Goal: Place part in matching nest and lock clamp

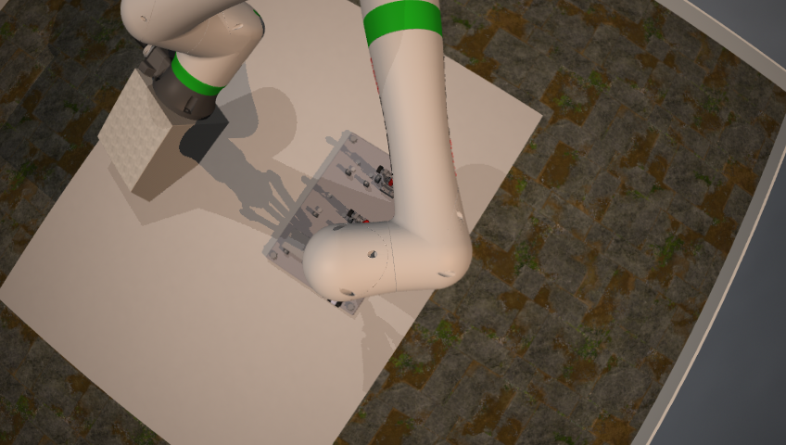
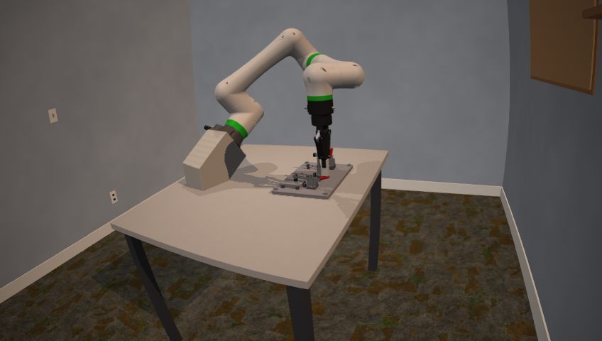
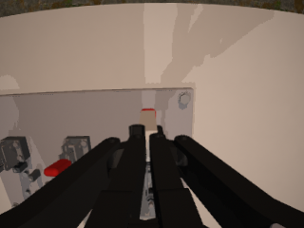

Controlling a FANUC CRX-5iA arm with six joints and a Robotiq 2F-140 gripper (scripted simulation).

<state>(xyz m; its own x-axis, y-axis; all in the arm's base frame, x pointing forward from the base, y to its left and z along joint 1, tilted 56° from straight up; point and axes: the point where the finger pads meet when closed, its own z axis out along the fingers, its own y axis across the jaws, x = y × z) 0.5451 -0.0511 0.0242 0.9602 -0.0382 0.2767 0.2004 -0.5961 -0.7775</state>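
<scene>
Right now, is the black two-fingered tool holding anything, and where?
Nothing is held: the tool is shut, with a red clamp handle beyond its fingertips.
</scene>
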